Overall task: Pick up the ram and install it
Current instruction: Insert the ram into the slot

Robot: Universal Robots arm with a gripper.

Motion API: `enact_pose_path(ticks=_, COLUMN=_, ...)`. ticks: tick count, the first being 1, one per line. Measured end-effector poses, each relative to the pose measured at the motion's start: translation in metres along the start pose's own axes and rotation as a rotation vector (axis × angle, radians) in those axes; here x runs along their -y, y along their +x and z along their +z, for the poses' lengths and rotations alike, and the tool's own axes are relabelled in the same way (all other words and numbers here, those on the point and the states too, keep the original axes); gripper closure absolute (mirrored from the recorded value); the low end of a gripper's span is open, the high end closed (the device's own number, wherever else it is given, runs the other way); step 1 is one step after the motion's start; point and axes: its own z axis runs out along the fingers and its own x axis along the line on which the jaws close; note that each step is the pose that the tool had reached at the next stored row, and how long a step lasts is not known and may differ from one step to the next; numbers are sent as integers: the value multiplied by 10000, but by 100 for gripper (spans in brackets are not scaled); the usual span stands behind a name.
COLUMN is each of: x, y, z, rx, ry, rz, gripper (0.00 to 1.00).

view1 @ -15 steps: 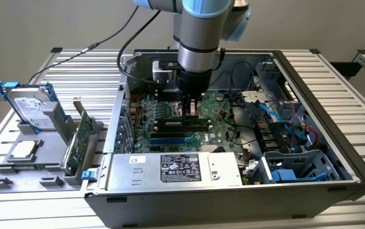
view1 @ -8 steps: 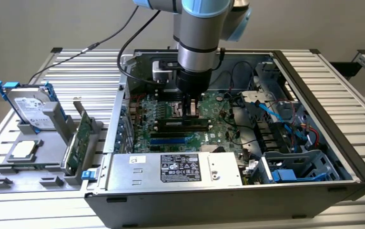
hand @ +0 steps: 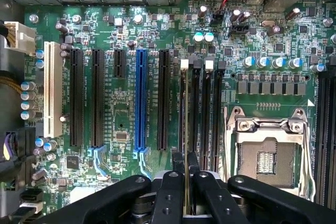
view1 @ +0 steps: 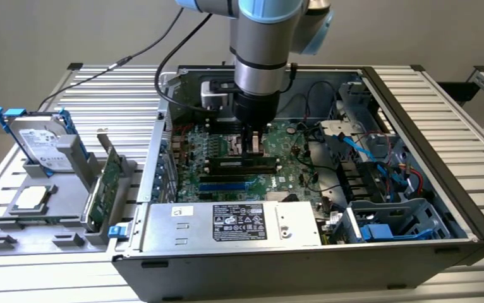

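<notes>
Black metal fingers [hand: 169, 195] pinch the slim green ram stick [hand: 186, 129] edge-on between them. It stands along a white-latched black memory slot [hand: 184, 64] on the large green motherboard [hand: 123, 119].

The exterior view looks from high on the near side, slanting down into the open case [view1: 292, 271] on the table [view1: 444, 88], at middling distance. The wrist view looks straight down past the jaws, close over the motherboard [hand: 126, 145]. Both views share the motherboard's slots [hand: 140, 100].
</notes>
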Motion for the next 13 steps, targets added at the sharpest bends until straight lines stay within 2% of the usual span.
enact_pose_path(ticks=4, x=-2, y=-11, z=9, rx=-5, ry=42, rz=2, gripper=86)
enact_pose_path(ticks=13, x=-14, y=-13, z=30, rx=-36, ry=46, rz=5, gripper=86)
